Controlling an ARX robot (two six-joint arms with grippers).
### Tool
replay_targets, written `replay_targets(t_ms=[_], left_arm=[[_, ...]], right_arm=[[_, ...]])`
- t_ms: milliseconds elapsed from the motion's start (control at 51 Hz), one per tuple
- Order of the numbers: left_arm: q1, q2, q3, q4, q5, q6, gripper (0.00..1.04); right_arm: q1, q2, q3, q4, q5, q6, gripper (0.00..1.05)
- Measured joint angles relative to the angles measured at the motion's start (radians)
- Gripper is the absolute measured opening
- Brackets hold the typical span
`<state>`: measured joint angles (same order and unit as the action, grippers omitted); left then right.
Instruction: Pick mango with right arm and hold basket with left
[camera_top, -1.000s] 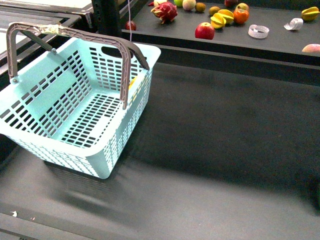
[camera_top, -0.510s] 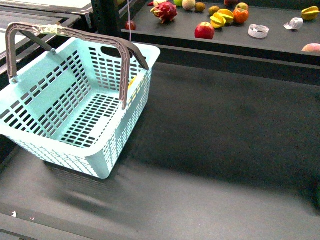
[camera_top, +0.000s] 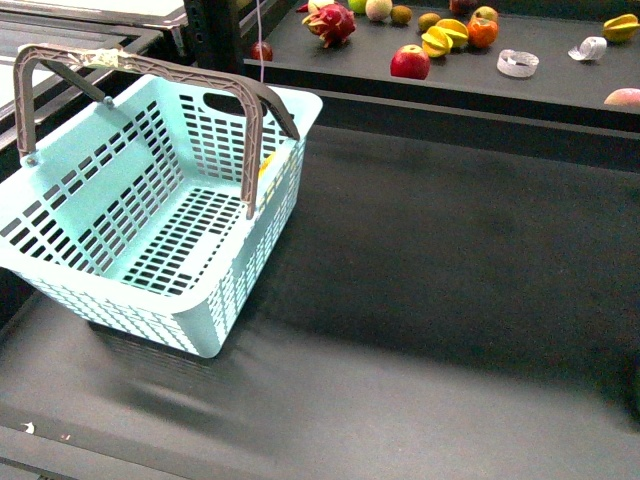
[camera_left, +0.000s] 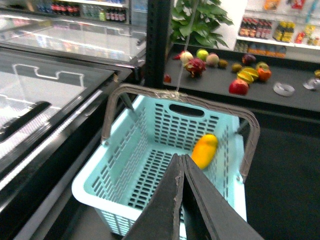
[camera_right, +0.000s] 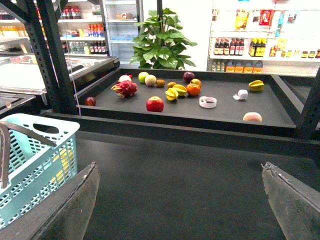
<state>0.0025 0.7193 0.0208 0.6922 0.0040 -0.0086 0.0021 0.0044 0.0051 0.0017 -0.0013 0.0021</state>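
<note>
The turquoise basket (camera_top: 215, 310) stands at the left on the dark counter, its grey-brown handles (camera_top: 140, 66) swung up. The yellow-orange mango (camera_left: 205, 150) lies inside it against the far side wall; in the front view only a yellow sliver (camera_top: 267, 162) shows through the slots. My left gripper (camera_left: 181, 158) is shut and empty, above the basket's (camera_left: 125, 167) near rim, apart from it. My right gripper (camera_right: 180, 166) is open and empty over the bare counter, to the right of the basket (camera_right: 35, 155). Neither arm shows in the front view.
A raised black shelf (camera_top: 560, 90) behind the counter carries a red apple (camera_top: 409, 62), a dragon fruit (camera_top: 330, 23), star fruits (camera_top: 443, 38) and other fruit. A black post (camera_top: 215, 35) stands behind the basket. A glass-topped freezer (camera_left: 50, 75) runs along its left.
</note>
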Motion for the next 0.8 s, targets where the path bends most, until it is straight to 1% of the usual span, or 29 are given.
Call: replay_targets(t_ms=[412,804], left_arm=[[-0.001,-0.300,-0.001,-0.272,-0.004,0.001,0.04],[-0.001,-0.477,-0.001,-0.446,-0.004,0.001,0.04]], right_arm=[[0.000,0.000,0.000,0.000,0.000,0.000,0.97],[0.000,0.000,0.000,0.000,0.000,0.000,0.97]])
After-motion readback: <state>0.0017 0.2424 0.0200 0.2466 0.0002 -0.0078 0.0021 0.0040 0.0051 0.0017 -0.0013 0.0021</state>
